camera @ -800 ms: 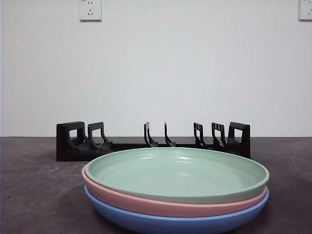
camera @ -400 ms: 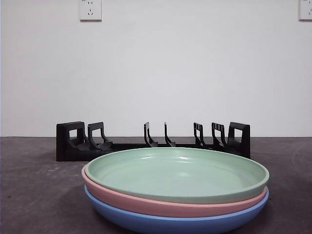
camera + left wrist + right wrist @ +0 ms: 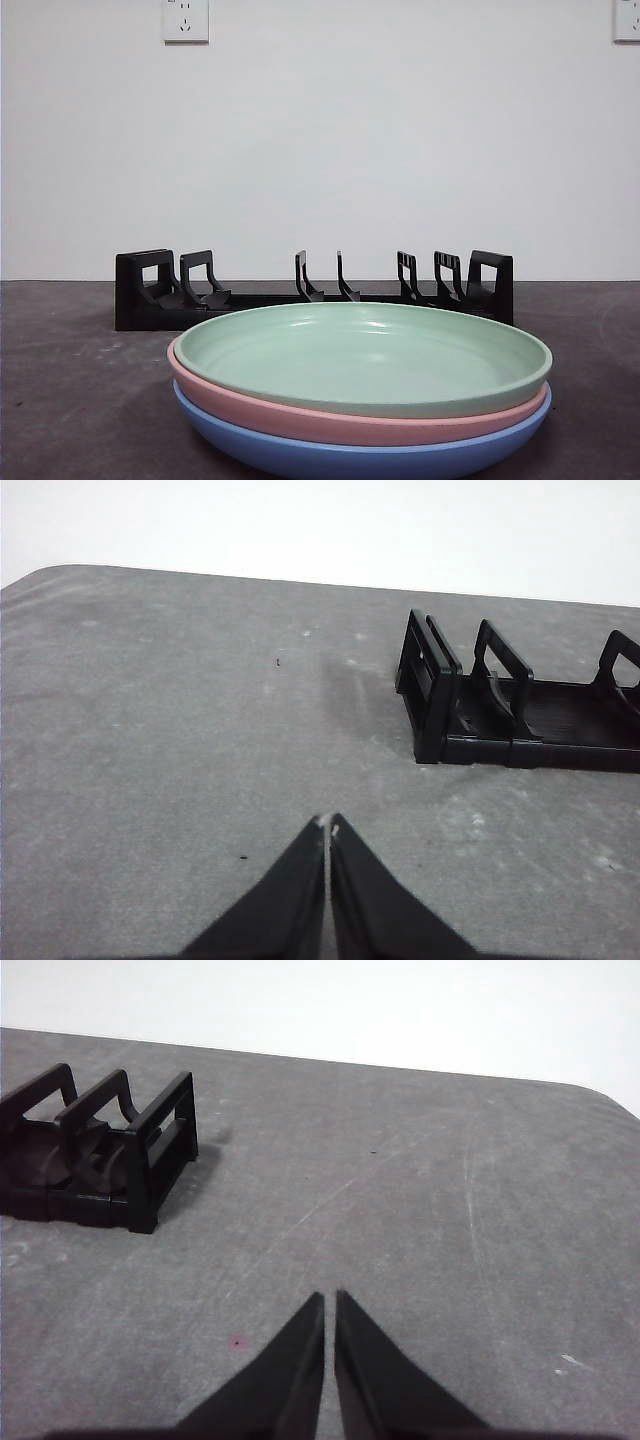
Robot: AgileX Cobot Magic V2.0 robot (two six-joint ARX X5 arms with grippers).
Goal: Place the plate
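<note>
Jaws together on my left gripper (image 3: 328,825), hovering over bare grey table (image 3: 180,730), black plate rack (image 3: 314,290) at its 2 o'clock. Green plate (image 3: 362,358) tops pink plate (image 3: 300,418) and blue plate (image 3: 330,458), stacked in front of rack. Right gripper (image 3: 329,1298) also pinched closed, rack at 10 o'clock.

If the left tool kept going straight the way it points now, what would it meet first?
Probably only bare table. The left tool, shut and empty, points past the end of the black rack, which sits off to one side of that line. Depth is unclear.
</note>
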